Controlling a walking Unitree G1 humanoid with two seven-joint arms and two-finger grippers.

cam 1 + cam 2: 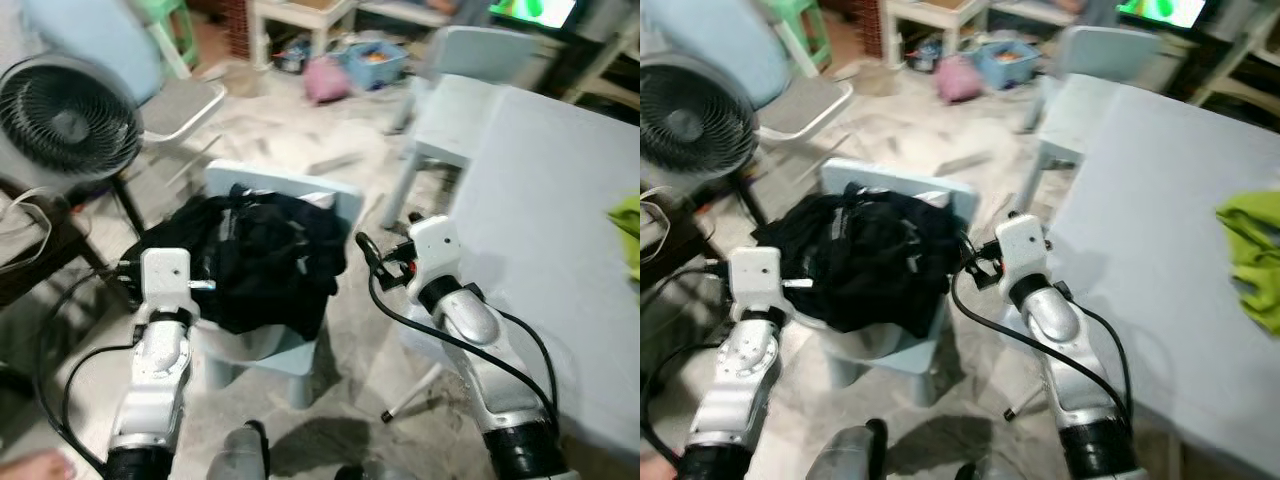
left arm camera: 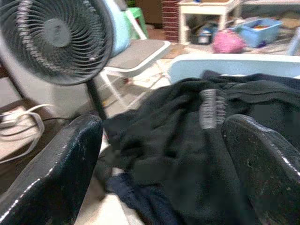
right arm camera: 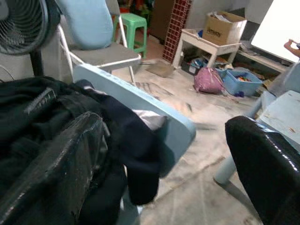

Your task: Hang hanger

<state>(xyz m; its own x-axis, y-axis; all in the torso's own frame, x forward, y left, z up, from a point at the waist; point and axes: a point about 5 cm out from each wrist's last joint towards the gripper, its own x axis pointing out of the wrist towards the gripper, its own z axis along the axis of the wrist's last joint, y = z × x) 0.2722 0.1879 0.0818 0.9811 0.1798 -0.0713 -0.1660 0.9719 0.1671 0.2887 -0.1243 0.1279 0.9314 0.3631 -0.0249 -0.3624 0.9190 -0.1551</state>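
Observation:
A heap of black clothes (image 1: 260, 260) lies on the seat of a small pale blue chair (image 1: 300, 186). I cannot make out a hanger in the heap. My left gripper (image 2: 159, 159) is open, its black fingers (image 2: 51, 178) spread just in front of the near left side of the clothes. On the other side, my right gripper (image 3: 173, 164) is also open. One of its fingers (image 3: 61, 173) is close to the dark fabric by the chair's backrest (image 3: 140, 105). Neither gripper holds anything.
A large grey-blue table (image 1: 540, 250) with a green cloth (image 1: 1250, 250) on it stands close on the right. A black fan (image 1: 65, 115) and a folding chair (image 1: 180, 105) are at the left. Another pale chair (image 1: 450, 90), a pink bag (image 1: 325, 78) and a blue bin (image 1: 375, 62) lie beyond.

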